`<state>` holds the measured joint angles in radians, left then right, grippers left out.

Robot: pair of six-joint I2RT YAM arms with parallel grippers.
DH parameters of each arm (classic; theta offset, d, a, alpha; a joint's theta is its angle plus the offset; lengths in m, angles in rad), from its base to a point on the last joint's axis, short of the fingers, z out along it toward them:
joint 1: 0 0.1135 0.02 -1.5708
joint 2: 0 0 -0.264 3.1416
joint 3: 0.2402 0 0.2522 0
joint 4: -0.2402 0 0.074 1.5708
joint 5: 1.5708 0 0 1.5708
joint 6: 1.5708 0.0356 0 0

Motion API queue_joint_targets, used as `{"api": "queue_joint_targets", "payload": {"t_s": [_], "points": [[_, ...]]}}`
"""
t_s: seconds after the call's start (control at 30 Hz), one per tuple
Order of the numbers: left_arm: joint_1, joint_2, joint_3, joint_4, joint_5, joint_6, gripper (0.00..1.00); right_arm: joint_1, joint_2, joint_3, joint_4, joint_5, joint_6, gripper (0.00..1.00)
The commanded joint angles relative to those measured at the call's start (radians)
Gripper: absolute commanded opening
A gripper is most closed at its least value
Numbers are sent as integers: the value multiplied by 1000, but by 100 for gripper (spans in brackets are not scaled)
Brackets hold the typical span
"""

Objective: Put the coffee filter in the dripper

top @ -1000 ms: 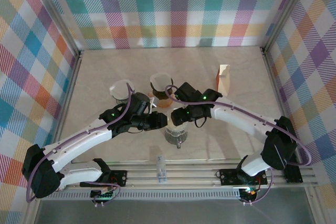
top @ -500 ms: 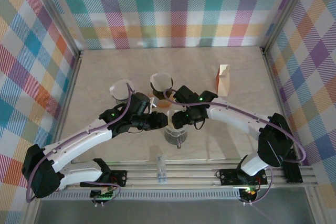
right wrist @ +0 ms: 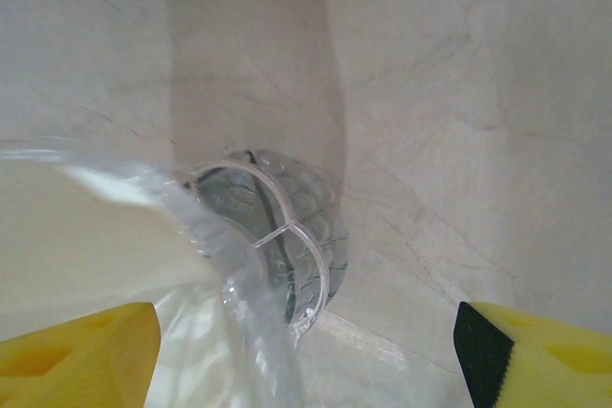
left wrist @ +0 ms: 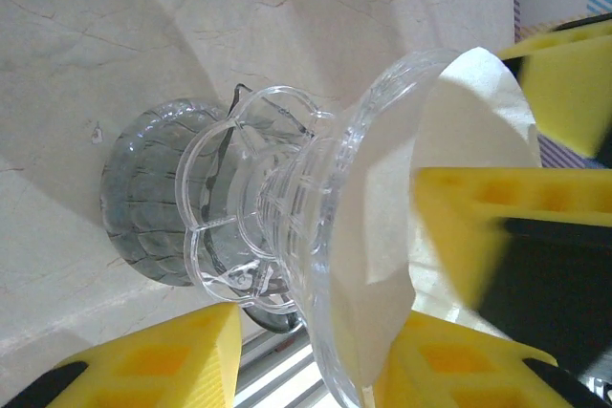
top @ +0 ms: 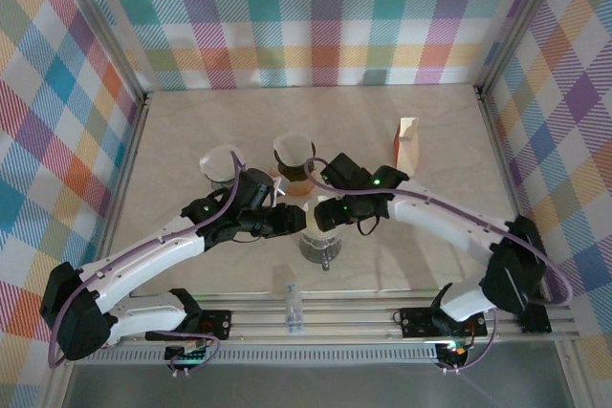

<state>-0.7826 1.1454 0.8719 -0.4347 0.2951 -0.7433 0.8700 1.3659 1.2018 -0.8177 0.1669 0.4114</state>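
White coffee filter (left wrist: pixel 469 131) in dripper (left wrist: pixel 287 198), wide-open right gripper (right wrist: pixel 306 360) astride its rim; left gripper (left wrist: pixel 320 336) beside, hold unclear.

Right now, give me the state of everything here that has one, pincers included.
paper filter: seated inside the dripper.
glass dripper: upright on the server, lined.
glass server: standing under the dripper.
left pincer: open, straddling the dripper's rim.
right pincer: open, fingers wide apart.
paper bag: standing upright.
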Motion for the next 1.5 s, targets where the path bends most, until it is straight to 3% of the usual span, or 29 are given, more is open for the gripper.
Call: {"api": "queue_joint_targets", "payload": {"t_s": [0.0, 0.43, 0.97, 1.27, 1.47], "points": [[8, 10, -5, 6, -1, 1, 39, 3, -83, 19, 36, 61, 22, 82], [8, 2, -9, 1, -11, 1, 40, 6, 29, 17, 11, -94, -6, 83], [8, 4, -12, 13, -7, -3, 43, 15, 171, 6, -17, -74, -27, 83], [21, -62, -6, 47, -65, -12, 59, 21, 193, -7, -17, -38, -23, 83], [39, -25, 19, 62, -63, 8, 62, 24, 190, -15, -19, -21, -13, 83]]}}
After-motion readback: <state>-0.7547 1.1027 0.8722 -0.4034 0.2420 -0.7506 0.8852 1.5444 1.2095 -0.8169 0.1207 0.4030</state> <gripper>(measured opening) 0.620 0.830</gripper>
